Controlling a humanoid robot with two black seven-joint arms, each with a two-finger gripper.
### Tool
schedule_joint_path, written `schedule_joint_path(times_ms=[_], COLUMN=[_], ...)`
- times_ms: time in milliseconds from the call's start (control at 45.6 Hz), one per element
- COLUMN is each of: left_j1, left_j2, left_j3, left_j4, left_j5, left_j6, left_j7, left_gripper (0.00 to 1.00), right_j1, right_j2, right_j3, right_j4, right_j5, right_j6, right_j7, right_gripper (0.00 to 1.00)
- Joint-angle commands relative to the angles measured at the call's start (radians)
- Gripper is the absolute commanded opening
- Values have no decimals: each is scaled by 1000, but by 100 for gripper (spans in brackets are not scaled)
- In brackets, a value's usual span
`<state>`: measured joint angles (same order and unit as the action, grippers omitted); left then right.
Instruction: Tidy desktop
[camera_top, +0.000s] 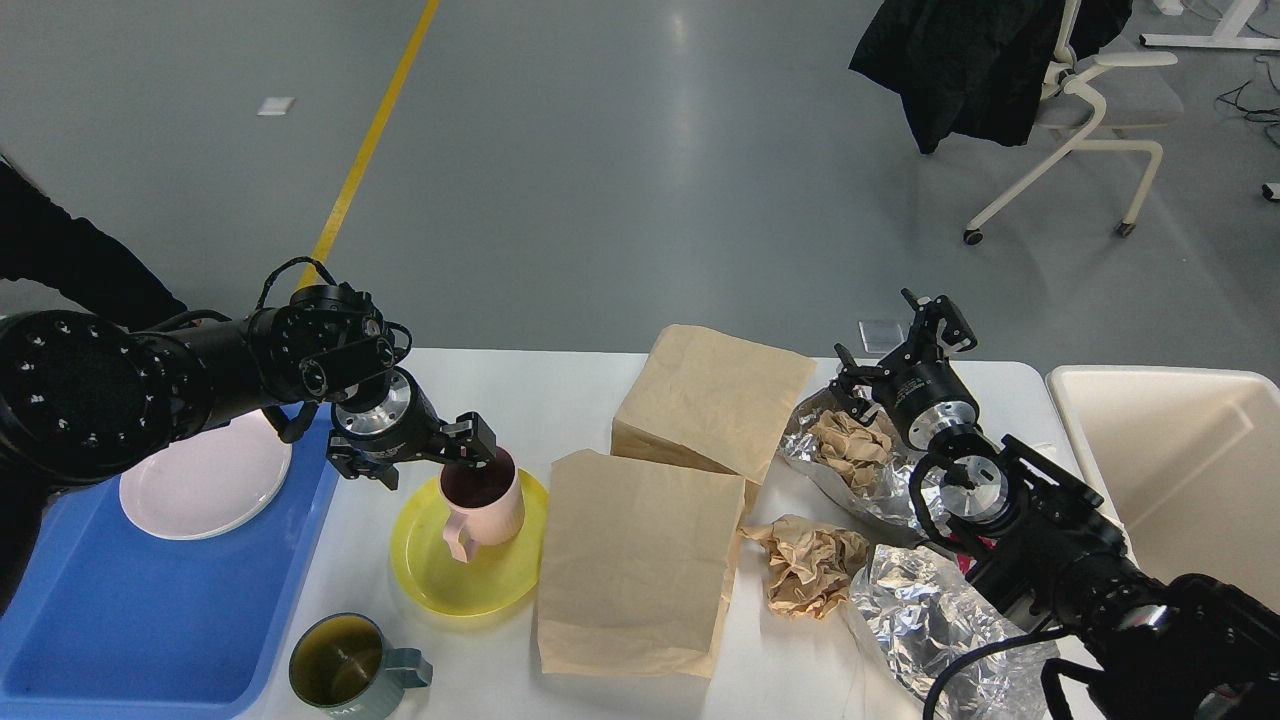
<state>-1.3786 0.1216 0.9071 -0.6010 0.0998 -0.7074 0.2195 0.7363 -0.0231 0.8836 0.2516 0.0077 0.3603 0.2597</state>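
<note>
The white desktop (560, 385) carries dishes on its left half and rubbish on its right half. A pink mug (487, 500) stands on a yellow plate (465, 575). My left gripper (430, 457) is open just left of and above the mug, its right finger (478, 446) at the mug's rim. A green mug (345, 668) sits near the front edge. Two brown paper bags (635, 565) (710, 395) lie in the middle. My right gripper (897, 345) is open above crumpled paper (848, 442) lying in foil.
A blue tray (150, 620) at the left holds a white plate (200, 482). More crumpled paper (808, 568) and a foil sheet (925, 620) lie at the front right. A cream bin (1170, 470) stands off the right end. An office chair (1090, 110) is behind.
</note>
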Motion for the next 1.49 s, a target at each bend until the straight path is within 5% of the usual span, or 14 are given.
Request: schedule_joint_path(times_ms=[0, 416, 854, 1293, 1468], left_j1=[10, 59, 59, 58, -7], left_j2=[-17, -36, -36, -42, -36], left_j3=[-5, -7, -10, -20, -59], left_j4=[21, 72, 73, 105, 92], left_j5=[0, 1, 1, 1, -15], left_j6=[0, 11, -61, -69, -181], left_j7=[0, 29, 98, 109, 132], left_gripper=[96, 88, 0, 0, 0], right_j1=[0, 0, 0, 0, 0], right_j2=[0, 0, 2, 0, 0], right_j3=[0, 0, 0, 0, 0], right_j4=[0, 0, 0, 0, 0], right_j5=[0, 0, 0, 0, 0], right_j6=[0, 0, 0, -1, 0], right_j7=[1, 1, 1, 1, 0], right_gripper=[100, 100, 100, 100, 100])
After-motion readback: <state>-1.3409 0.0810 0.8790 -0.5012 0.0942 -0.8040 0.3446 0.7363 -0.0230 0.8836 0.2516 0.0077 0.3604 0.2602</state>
